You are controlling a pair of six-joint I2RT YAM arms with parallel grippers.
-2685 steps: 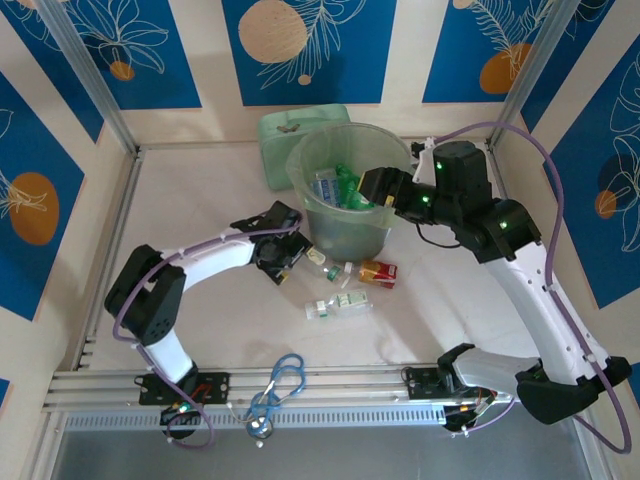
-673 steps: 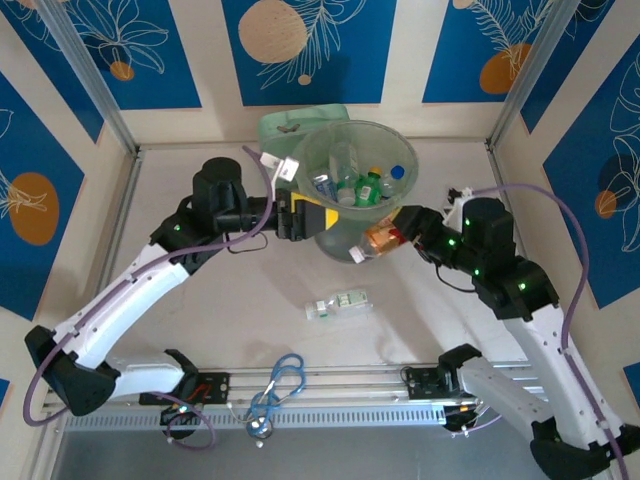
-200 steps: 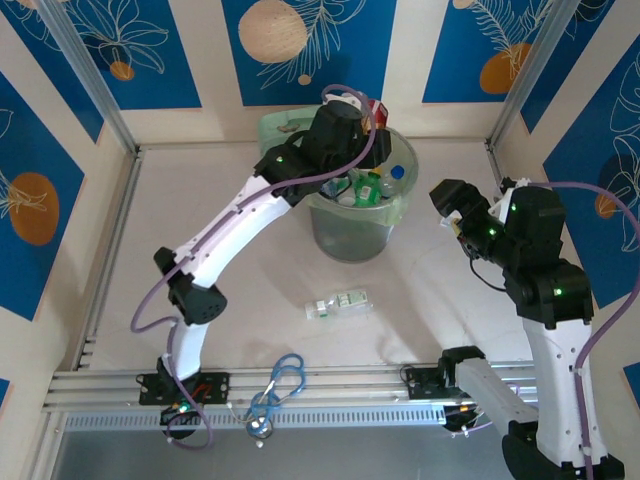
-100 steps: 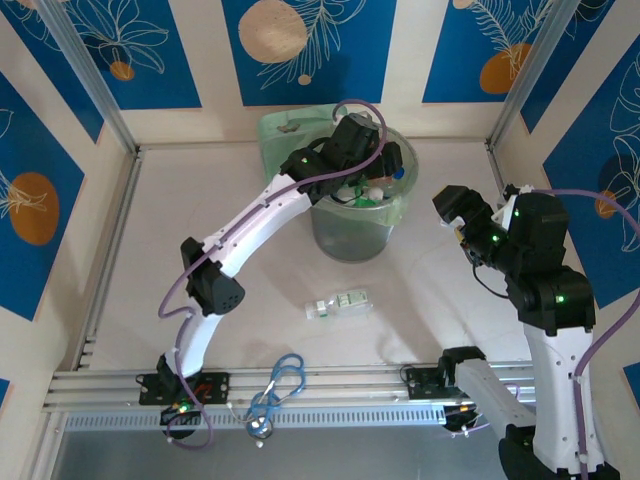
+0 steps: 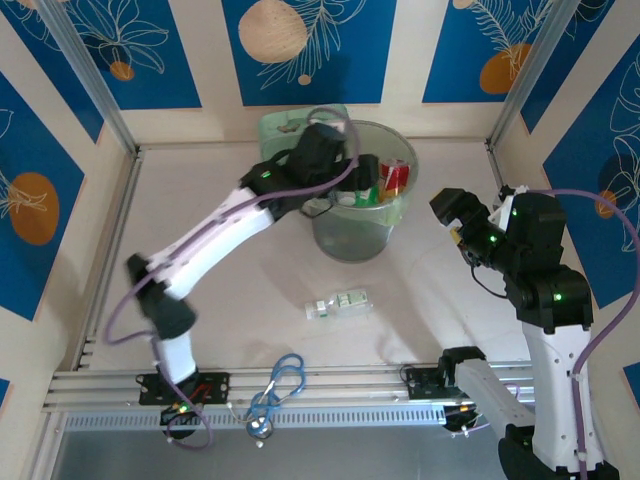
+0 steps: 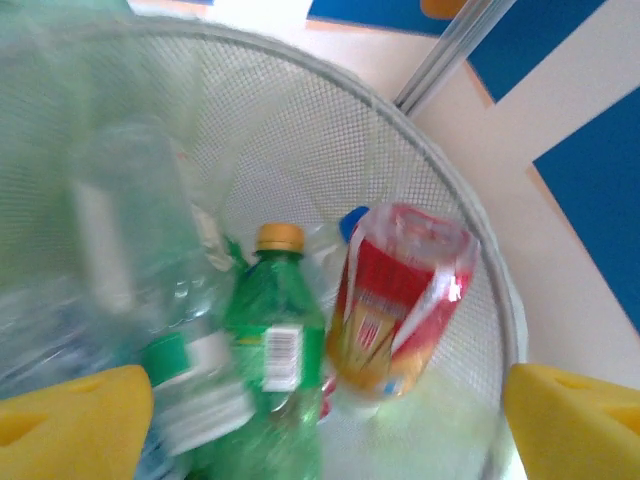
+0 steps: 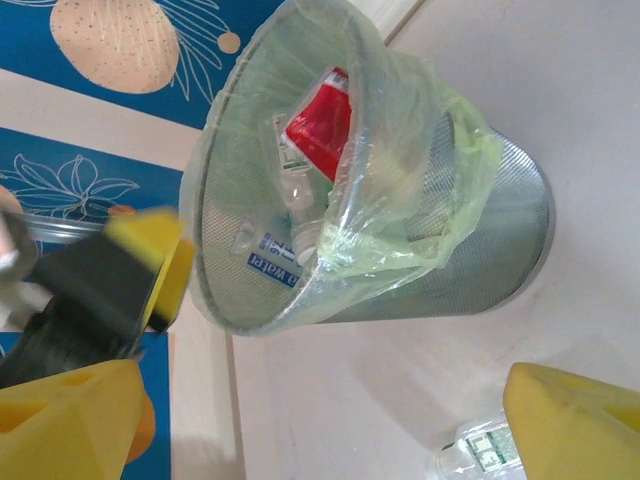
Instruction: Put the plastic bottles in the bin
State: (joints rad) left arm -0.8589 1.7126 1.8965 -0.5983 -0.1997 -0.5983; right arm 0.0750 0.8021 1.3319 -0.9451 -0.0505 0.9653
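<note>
A small clear plastic bottle with green labels [image 5: 338, 303] lies flat on the white table [image 5: 220, 310], in the middle toward the near edge. Its long side runs left to right. Behind it stands the big round metal mesh bin lined with a pale-green plastic bag [image 5: 350, 238], with other bottles [image 6: 275, 340] inside. The left gripper [image 5: 365, 180] hangs over the bin, fingers spread, holding nothing. The right gripper [image 5: 450, 212], also spread and empty, sits right of the bin and is maybe about as close to the bottle. Blue scissors-like loops [image 5: 285, 375] at the near edge are out of the way.

Overhead, 2 wrist close-ups: common bin [image 5: 350, 238]
</note>
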